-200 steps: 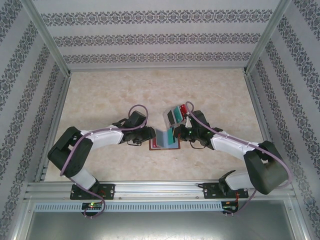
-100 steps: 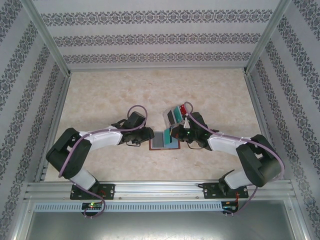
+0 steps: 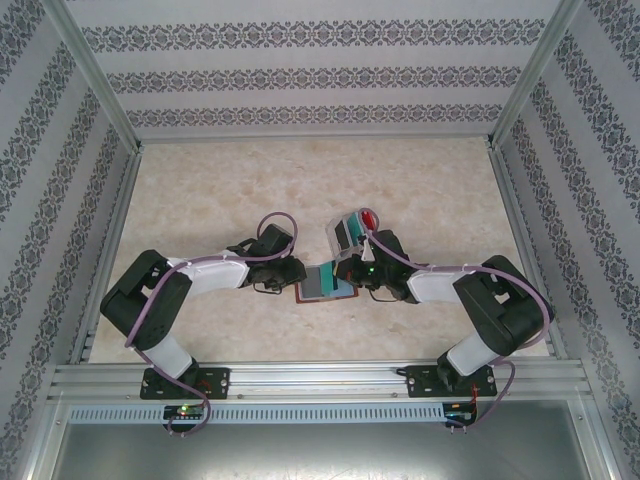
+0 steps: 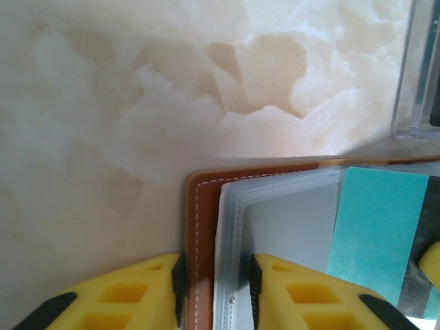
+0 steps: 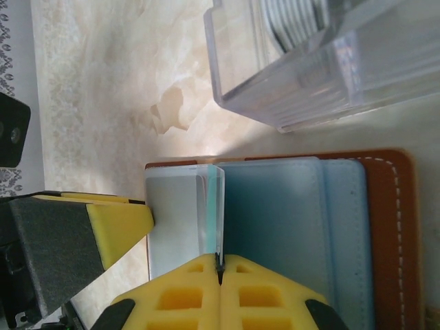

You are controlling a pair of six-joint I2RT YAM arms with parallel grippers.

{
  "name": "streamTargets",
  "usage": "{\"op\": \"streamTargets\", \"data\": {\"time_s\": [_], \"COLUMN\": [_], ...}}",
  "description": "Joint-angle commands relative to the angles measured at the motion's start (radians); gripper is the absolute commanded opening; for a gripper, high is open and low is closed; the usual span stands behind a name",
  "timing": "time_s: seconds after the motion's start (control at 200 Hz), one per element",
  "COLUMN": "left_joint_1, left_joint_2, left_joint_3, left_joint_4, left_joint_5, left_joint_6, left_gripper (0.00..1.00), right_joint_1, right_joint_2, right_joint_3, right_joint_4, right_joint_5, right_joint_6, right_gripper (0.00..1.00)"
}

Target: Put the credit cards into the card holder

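Card holder [image 3: 315, 285] is lying open on the worktop [image 3: 300, 180], just below the middle of the top view, between the two arms.

Left jaws are standing narrowly spread at the bottom of the left wrist view. They are astride the holder's brown leather edge [image 4: 195, 240] and the rim of the clear sleeves [image 4: 289, 227]. Whether the pads are actually biting: cannot tell.

Teal credit card [image 4: 375, 227] is hanging over the sleeves at lower right of that view. Right jaws are pressed together on this card, seen edge-on at bottom centre of the right wrist view. Clear tray [image 5: 289, 103] is sitting at upper right there, near the holder's upper edge.

Judgement: insertion step is under way. Which pocket mouth the card is aiming at: cannot tell.

To do it well:
- Left arm should be pinning the holder so it is not sliding.
- Right arm should be bringing the card square to the pocket mouth, at a shallow angle, feeding slowly.
- Releasing only once the card is seated.

Risk: leading corner catching a sleeve lip and buckling it.
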Motion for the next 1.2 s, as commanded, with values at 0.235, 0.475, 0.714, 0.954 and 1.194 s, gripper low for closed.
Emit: {"op": "streamTargets", "data": {"time_s": [0.235,0.475,0.714,0.954,1.194], "left_joint_1": [-0.016,-0.02,-0.023,-0.029,-0.054], "left_joint_2": [0.056,0.052,0.052,0.05,0.041], "left_joint_3": [0.006,0.006,0.014,0.009,-0.01], "left_joint_4": [0.006,0.008,0.008,0.032,0.075], "left_joint_5": [0.031,0.019,0.02,0.044,0.059], "left_joint_6": [0.0,-0.008,-0.007,-0.014,-0.054], "left_gripper": [0.24,0.25,0.27,0.27,0.27], "right_joint_1": [0.009,0.009,0.005,0.052,0.121], "right_joint_2": [0.034,0.059,0.06,0.077,0.089], "right_joint_3": [-0.038,-0.037,-0.02,0.017,0.055], "right_joint_4": [0.04,0.065,0.013,0.027,0.005], "right_joint_5": [-0.077,-0.097,-0.093,-0.014,0.063], "right_joint_6": [-0.059,-0.047,-0.062,-0.002,0.023], "right_gripper": [0.0,0.0,0.02,0.05,0.07]}}
